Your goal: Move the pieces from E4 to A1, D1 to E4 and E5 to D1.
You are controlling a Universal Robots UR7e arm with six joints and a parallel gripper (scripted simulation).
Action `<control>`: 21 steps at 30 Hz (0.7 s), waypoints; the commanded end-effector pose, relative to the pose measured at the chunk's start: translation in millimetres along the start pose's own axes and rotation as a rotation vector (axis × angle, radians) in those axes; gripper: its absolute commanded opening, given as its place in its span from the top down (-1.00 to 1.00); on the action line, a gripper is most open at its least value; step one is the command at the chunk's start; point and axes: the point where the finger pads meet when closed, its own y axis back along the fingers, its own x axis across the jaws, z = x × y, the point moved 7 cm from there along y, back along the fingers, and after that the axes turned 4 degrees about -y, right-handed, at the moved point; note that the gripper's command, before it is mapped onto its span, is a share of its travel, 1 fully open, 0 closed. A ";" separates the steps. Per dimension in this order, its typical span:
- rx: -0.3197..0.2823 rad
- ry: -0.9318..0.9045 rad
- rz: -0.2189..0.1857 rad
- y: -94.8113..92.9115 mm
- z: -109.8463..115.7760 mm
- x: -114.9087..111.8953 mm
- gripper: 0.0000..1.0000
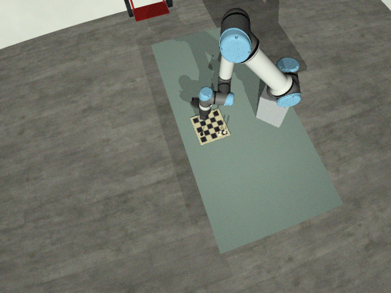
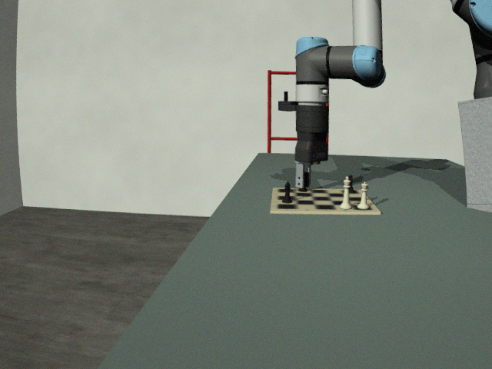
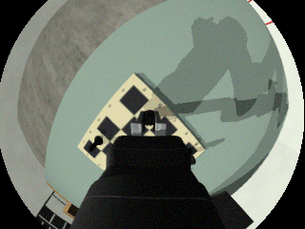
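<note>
My gripper (image 2: 302, 185) (image 3: 149, 116) is shut on a black piece (image 3: 149, 116), low over the far part of the chessboard (image 1: 201, 144) (image 2: 325, 212) (image 3: 135, 78). The piece's dark base shows just under the fingertips in the exterior view; whether it touches the board is too small to tell. Another black piece (image 1: 201, 133) (image 2: 287, 194) (image 3: 97, 142) stands upright near the board's left side. A tall white piece (image 2: 346, 194) and a shorter white piece (image 2: 364, 197) stand upright side by side at the near right. A dark piece (image 2: 350, 178) is partly hidden behind the tall white one. Square labels are unreadable.
The board lies on a green table (image 1: 252, 176) (image 2: 297, 277) near its left edge. A grey block (image 1: 272, 112) (image 2: 478, 158) under the arm's base stands to the right. A red frame (image 2: 269, 111) stands behind the table. Arm shadows fall behind the board.
</note>
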 end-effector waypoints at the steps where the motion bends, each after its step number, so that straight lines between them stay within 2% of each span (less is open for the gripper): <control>1: 0.001 0.000 -0.001 0.5 -0.3 -0.2 1.00; 13: 0.001 0.000 -0.001 0.5 -0.3 -0.2 1.00; 14: 0.001 0.000 -0.001 0.5 -0.3 -0.2 0.71; 16: 0.001 0.000 -0.001 0.5 -0.3 -0.2 0.71; 17: 0.001 0.000 -0.001 0.5 -0.3 -0.2 0.42; 19: 0.001 0.000 -0.001 0.5 -0.3 -0.2 0.42; 20: 0.001 0.000 -0.001 0.5 -0.3 -0.2 0.13; 21: 0.001 0.000 -0.001 0.5 -0.3 -0.2 0.13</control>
